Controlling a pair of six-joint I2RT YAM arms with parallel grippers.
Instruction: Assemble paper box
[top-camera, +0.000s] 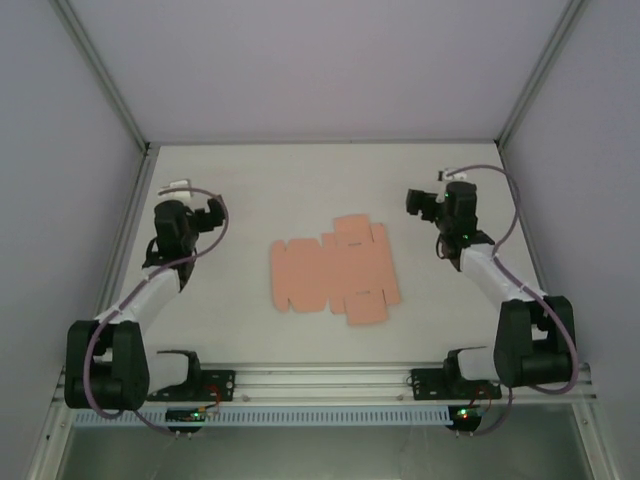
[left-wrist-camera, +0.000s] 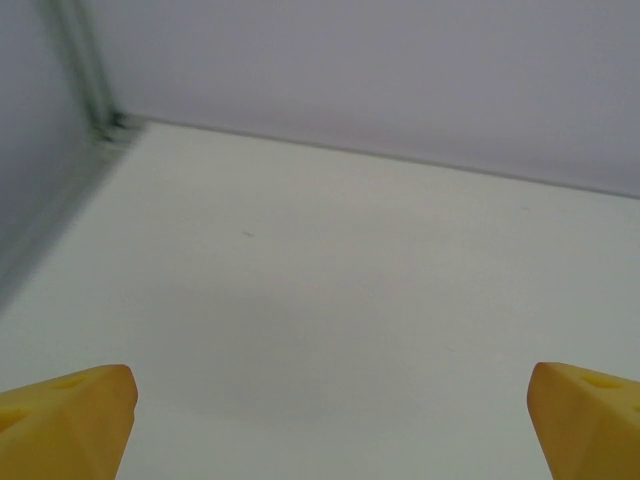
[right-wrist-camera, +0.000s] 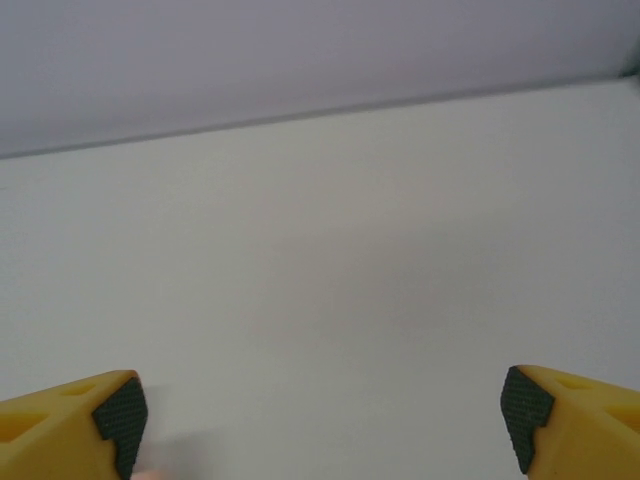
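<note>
Salmon-pink flat die-cut card sheet (top-camera: 333, 272) lies centred on the pale surface (top-camera: 250, 190) — left arm's yellow fingers (left-wrist-camera: 70, 420) at ten o'clock, right arm's fingers (right-wrist-camera: 70, 425) at two, both spread wide, empty.

White table (top-camera: 300, 190), grey walls (top-camera: 320, 60), aluminium frame (top-camera: 103, 70)

One paper box (top-camera: 332, 277) lies mid-frame, seemingly a single flat sheet. One bench (top-camera: 250, 190) carries two arms, left arm (top-camera: 150, 290) and right arm (top-camera: 490, 270), each with two yellow fingers (left-wrist-camera: 70, 420).
</note>
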